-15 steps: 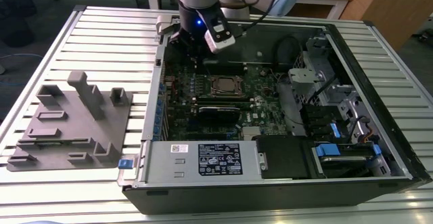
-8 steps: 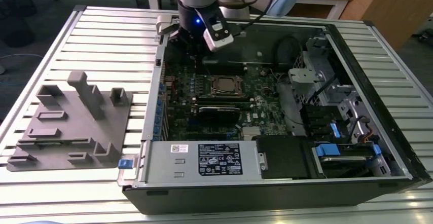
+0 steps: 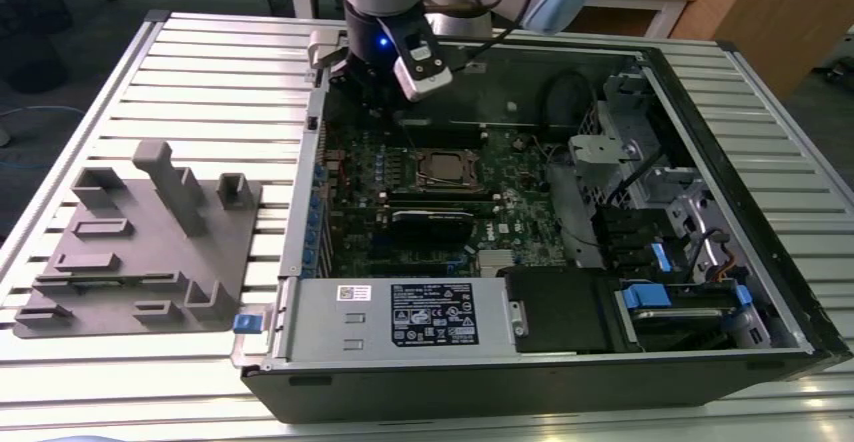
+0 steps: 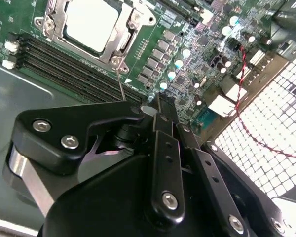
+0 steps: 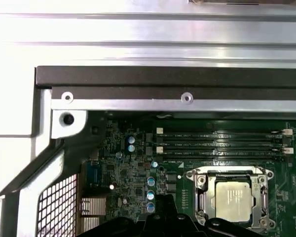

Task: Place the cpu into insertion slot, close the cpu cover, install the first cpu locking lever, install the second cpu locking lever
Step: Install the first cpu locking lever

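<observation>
The cpu (image 3: pixel 447 166) (image 4: pixel 91 22) (image 5: pixel 233 200), a silvery square chip, sits on the green motherboard. The cpu cover (image 4: pixel 130 22) (image 5: pixel 203 195) lies down around it, so the insertion slot is hidden beneath both. A thin wire locking lever (image 4: pixel 121 84) runs from the socket corner toward my gripper (image 4: pixel 157 101). I cannot tell whether the two touch. In the exterior view my gripper (image 3: pixel 390 110) hangs inside the case, behind the socket and toward that view's left. Its fingers look shut, with nothing seen between them. Its black tip (image 5: pixel 160 202) shows in the first wrist view.
Long black memory slots (image 4: pixel 74 69) (image 5: pixel 222 140) lie beside the socket. The case's black wall (image 5: pixel 163 79) and a perforated grill (image 4: pixel 271 128) are close, with a red-and-black cable (image 4: pixel 246 98) nearby. A grey fixture block (image 3: pixel 147 232) stands on the slatted table. A power supply (image 3: pixel 400 312) fills the case front.
</observation>
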`<move>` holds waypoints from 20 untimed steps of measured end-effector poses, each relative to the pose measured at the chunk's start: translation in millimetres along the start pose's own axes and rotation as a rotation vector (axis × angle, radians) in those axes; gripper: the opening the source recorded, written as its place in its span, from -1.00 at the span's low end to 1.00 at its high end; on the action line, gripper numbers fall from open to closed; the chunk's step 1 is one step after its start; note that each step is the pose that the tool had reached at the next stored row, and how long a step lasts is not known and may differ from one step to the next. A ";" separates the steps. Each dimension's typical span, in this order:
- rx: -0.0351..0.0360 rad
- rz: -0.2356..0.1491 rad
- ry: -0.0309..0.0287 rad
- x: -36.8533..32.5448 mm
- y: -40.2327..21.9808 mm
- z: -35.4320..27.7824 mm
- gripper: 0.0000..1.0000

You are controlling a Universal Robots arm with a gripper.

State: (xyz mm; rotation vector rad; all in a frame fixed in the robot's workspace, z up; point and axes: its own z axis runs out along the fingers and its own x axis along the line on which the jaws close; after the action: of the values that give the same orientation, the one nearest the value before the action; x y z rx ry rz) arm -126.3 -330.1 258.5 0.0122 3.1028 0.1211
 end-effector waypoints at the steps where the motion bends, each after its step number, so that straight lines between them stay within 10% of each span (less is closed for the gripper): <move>1: -0.0004 0.000 0.0000 0.1 1.4 0.3 -0.79; 20: -0.0249 0.001 0.0002 -2.8 18.1 9.8 -0.79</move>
State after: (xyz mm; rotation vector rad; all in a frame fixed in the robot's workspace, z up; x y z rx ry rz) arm -122.9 -311.4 250.3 0.0128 3.1012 0.1598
